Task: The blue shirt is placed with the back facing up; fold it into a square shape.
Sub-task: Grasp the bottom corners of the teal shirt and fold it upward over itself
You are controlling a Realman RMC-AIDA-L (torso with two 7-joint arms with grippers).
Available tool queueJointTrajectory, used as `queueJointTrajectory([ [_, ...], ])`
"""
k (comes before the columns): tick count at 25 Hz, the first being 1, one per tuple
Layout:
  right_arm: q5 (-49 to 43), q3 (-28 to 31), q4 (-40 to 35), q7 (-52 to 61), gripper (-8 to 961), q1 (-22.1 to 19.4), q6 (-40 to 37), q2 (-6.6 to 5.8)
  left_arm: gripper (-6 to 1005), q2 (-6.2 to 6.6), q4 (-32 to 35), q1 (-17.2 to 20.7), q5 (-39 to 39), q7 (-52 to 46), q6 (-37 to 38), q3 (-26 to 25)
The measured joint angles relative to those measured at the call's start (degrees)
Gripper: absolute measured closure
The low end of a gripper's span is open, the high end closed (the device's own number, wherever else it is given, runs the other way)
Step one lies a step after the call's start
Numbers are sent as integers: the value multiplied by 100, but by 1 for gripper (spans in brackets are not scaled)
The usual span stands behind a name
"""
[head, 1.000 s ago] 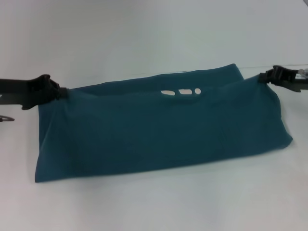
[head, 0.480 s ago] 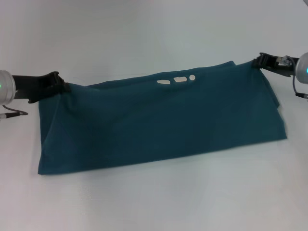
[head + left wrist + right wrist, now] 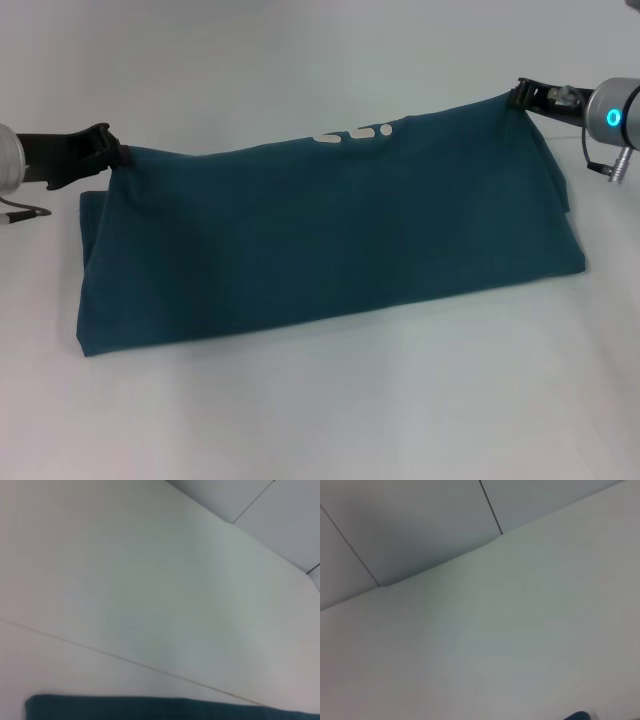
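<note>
1. Left tool (image 3: 112,152) is clamped on one top corner of the blue shirt (image 3: 330,235).
2. Right tool (image 3: 522,95) pinches the opposite corner.
3. Shirt's folded lower edge rests on the white table (image 3: 330,410).

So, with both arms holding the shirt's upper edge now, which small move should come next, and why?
Probably carry the raised edge forward and lower it toward the far edge. The left gripper and right gripper each pinch a top corner of the blue shirt, holding that edge up while the near edge lies on the table.
</note>
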Motion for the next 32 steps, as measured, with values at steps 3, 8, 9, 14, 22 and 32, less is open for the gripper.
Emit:
queueJointTrajectory([
  [3, 3, -171, 141, -4, 918, 57, 275, 4, 987, -3, -29, -8, 2, 21, -122, 10],
  [8, -6, -286, 248, -6, 907, 90, 533, 35, 988, -36, -74, -7, 31, 53, -272, 17],
  [9, -6, -304, 249, -6, 905, 92, 552, 37, 988, -41, -132, -5, 43, 61, -331, 20],
  [14, -8, -395, 256, -8, 895, 99, 572, 42, 985, -61, -190, -7, 48, 68, -422, 54],
  [22, -25, -527, 295, -7, 878, 165, 466, -27, 972, -70, -189, 27, -40, 72, -571, 69],
  [32, 30, -426, 281, 228, 704, -32, 182, -384, 723, -106, -125, 199, -267, 98, -835, 42],
])
